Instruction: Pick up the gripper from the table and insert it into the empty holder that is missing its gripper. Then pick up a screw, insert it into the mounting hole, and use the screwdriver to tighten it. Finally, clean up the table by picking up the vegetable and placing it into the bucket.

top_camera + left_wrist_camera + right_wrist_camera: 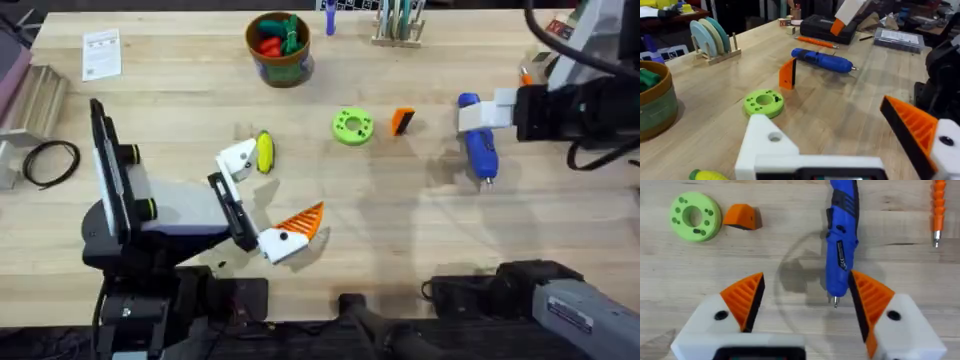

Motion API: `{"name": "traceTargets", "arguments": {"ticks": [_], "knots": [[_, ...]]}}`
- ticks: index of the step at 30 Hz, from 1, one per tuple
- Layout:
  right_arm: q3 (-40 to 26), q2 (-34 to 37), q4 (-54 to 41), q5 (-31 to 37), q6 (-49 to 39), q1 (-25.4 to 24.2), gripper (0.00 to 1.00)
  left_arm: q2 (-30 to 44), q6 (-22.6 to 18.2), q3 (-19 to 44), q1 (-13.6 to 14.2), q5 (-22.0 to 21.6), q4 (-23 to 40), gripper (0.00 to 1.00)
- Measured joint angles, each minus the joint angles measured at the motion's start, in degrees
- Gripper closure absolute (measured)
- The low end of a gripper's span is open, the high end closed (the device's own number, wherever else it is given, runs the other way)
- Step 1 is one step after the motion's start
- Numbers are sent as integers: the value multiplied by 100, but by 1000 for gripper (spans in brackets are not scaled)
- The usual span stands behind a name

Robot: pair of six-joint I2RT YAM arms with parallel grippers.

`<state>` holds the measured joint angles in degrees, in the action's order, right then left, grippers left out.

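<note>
both jaws are spread wide, holding nothing. the orange block (pixel 402 121) looks small, hard, probably light; pinch its flat sides.

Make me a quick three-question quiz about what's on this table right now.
1. True or false: the blue screwdriver lies on the table.
2. What lies right beside the green disc? A: the orange block. B: the yellow vegetable. C: the bucket.
3. Fill in: the right gripper has its fingers ____.
Key: 1 true; 2 A; 3 open.
</note>
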<state>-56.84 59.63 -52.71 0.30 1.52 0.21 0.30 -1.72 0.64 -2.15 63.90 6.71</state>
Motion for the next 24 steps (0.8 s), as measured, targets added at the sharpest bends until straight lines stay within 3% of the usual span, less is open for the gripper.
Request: {"name": "traceTargets", "arguments": {"ticks": [24], "knots": [[-2, 119, 22, -17, 197, 0, 9, 1, -2, 0, 0, 0, 0, 16]]}}
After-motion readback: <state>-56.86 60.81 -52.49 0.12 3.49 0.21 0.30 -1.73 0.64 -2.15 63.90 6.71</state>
